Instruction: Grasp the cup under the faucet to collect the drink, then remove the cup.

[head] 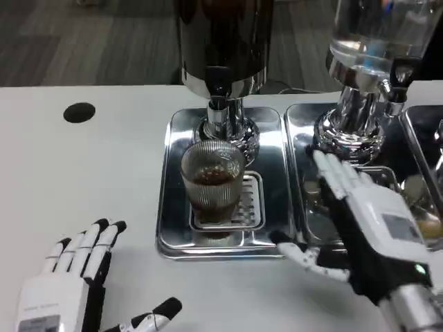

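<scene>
A ribbed clear glass cup (212,181) holding dark brown drink stands on the drip grate of the silver tray (173,207), right under the faucet (219,104) of the dark dispenser (221,41). My right hand (360,221) hovers to the right of the cup, fingers spread and thumb reaching toward the tray's front right corner, not touching the cup. My left hand (76,283) hovers open above the table at the lower left, well away from the cup.
A second dispenser (374,41) with a clear tank stands on its own silver tray (304,131) at the right, partly behind my right hand. A black round hole (79,112) marks the table at the left. White table surface spreads across the left half.
</scene>
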